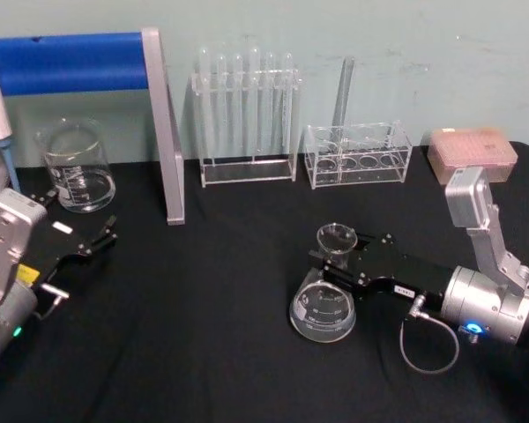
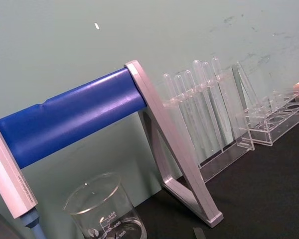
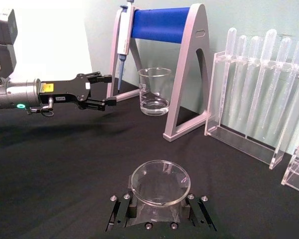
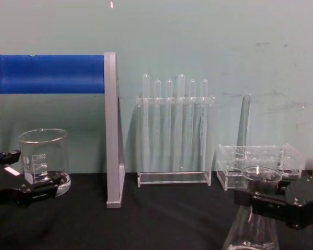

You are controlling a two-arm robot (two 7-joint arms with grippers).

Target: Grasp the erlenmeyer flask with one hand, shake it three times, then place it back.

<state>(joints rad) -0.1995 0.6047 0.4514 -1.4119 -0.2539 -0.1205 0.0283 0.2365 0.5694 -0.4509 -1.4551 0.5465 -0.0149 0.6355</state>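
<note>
The right gripper [image 1: 338,262] clasps the erlenmeyer flask [image 1: 324,310] by its neck, right of the table's [image 1: 203,352] middle. The chest view cuts off the flask's base, which the head view shows whole. The left gripper [image 1: 104,236] sits parked near the beaker [image 1: 78,167], its 2 fingers apart.

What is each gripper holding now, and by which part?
The right gripper holds the erlenmeyer flask by its neck, just under the flared rim. The left gripper is open and holds nothing.
</note>
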